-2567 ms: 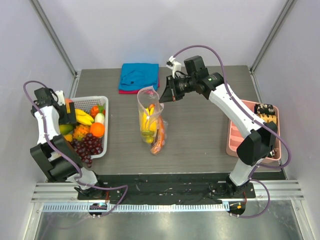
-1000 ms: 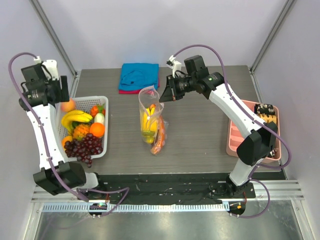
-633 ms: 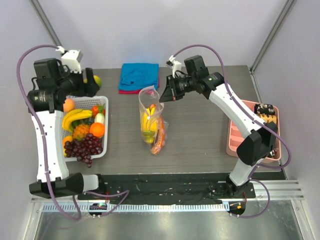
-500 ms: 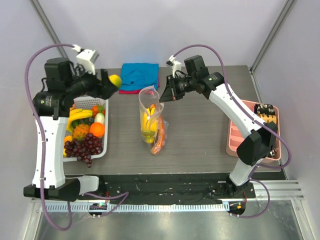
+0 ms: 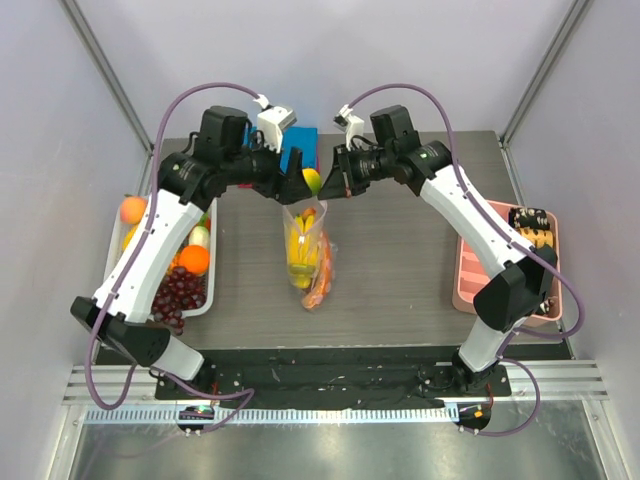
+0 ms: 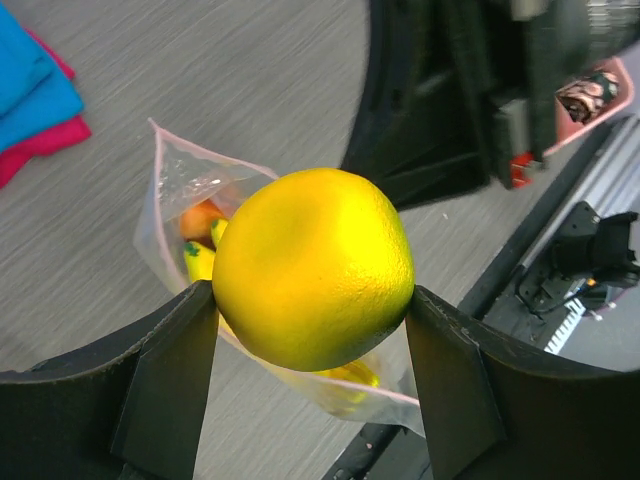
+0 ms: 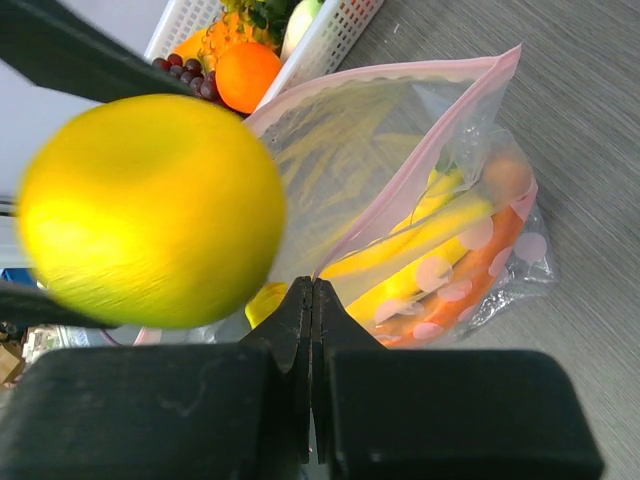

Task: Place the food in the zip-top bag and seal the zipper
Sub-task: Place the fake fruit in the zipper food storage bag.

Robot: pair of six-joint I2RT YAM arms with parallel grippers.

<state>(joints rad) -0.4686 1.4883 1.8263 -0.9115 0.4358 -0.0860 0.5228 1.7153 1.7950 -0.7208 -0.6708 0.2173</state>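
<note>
L hand (image 5: 305,184), moved from left-edge basket (image 5: 212,285), clamps yellow fruit (image 6: 313,268) over bag (image 5: 303,250) mouth; R hand (image 7: 310,290) pinches rim; drop next.

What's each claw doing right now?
Left claw: shut on the yellow fruit.
Right claw: shut on the mouth edge of the zip-top bag.

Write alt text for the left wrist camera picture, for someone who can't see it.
The left claw grips a round yellow fruit over the open mouth of a clear, pink-edged zip-top plastic bag already holding yellow and orange food pieces. Behind lie a grey wood-grain table, a folded blue-and-red cloth and the black right arm.
</note>
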